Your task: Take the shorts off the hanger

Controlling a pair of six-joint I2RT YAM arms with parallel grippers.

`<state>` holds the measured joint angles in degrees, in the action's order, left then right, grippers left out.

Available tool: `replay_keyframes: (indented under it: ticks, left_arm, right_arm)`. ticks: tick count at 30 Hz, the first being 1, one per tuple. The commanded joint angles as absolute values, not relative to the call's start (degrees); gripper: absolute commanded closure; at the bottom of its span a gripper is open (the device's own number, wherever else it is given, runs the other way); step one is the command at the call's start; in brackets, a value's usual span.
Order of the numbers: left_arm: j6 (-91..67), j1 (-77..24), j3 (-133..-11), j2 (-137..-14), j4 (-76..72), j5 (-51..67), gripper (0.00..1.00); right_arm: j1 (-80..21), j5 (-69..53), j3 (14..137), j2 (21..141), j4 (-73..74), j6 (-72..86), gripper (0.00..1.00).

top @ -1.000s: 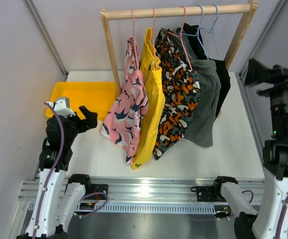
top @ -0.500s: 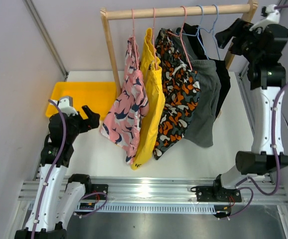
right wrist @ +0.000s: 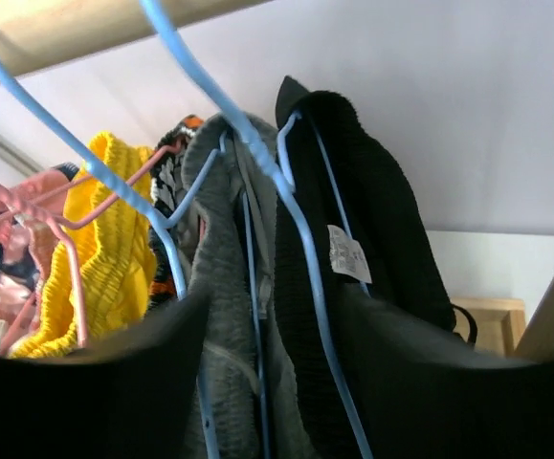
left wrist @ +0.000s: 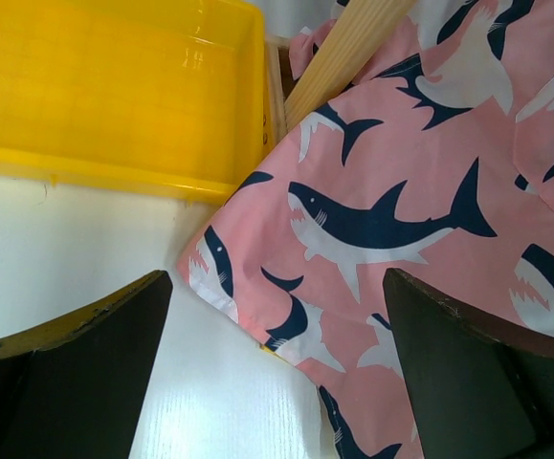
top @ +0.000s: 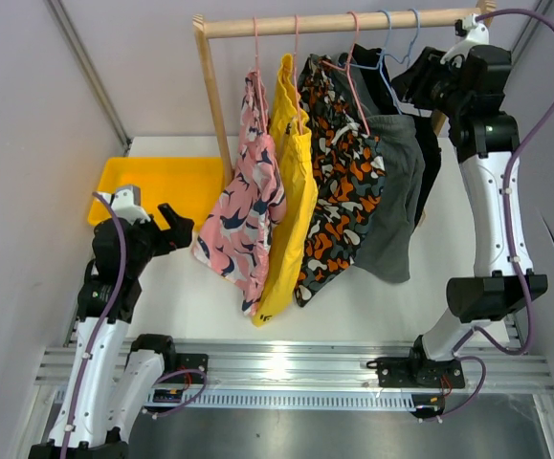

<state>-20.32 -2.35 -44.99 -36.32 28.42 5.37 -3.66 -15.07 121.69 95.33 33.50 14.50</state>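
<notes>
Right gripper [top: 410, 78] has come down and inward from the right side to the right end of the rail [top: 343, 21], jaws partly apart beside the blue hanger [top: 413, 48] carrying the black shorts [top: 433, 153], clamping nothing visibly; left gripper [top: 173, 228] waits wide apart just beside the pink shark shorts [top: 248, 215]. All five pairs hang on the rail; I judge that nothing is removed yet.

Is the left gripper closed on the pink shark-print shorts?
No, in the left wrist view the left gripper stands wide open, with the pink shark-print shorts hanging ahead and nothing pinched between its fingers.
</notes>
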Motion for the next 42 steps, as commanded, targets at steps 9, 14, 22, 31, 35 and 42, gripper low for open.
replay_keyframes:
  ticks: [9, 14, 22, 31, 35, 42]
  left_arm:
    - [-19.51, -2.46, -44.82, -35.68, 27.68, 6.06, 0.01]
    - [-18.46, -3.51, -45.70, -36.12, 27.25, 5.28, 0.01]
    - [-17.05, -14.05, -62.63, -41.82, 30.67, -1.75, 0.01]
    - [-11.70, -40.66, -94.36, -60.45, 34.10, 2.56, 0.01]
    - [-4.94, -61.63, -105.27, -72.49, 35.33, -5.17, 0.01]
    - [-2.72, -77.16, -105.30, -87.69, 24.80, -7.56, 0.01]
  right_arm:
    - [-4.04, -11.87, 125.95, 99.58, 33.49, 13.27, 0.97]
    - [-4.04, -9.15, 125.16, 96.34, 31.99, 12.57, 1.00]
    - [-3.96, -4.05, 125.33, 88.60, 31.02, 12.04, 1.00]
    - [-3.96, 2.09, 119.45, 78.33, 34.89, 10.28, 1.00]
    - [-4.04, 2.38, 113.66, 73.58, 35.95, 12.04, 1.00]
    - [-4.22, 2.20, 111.79, 70.40, 41.56, 13.27, 1.00]
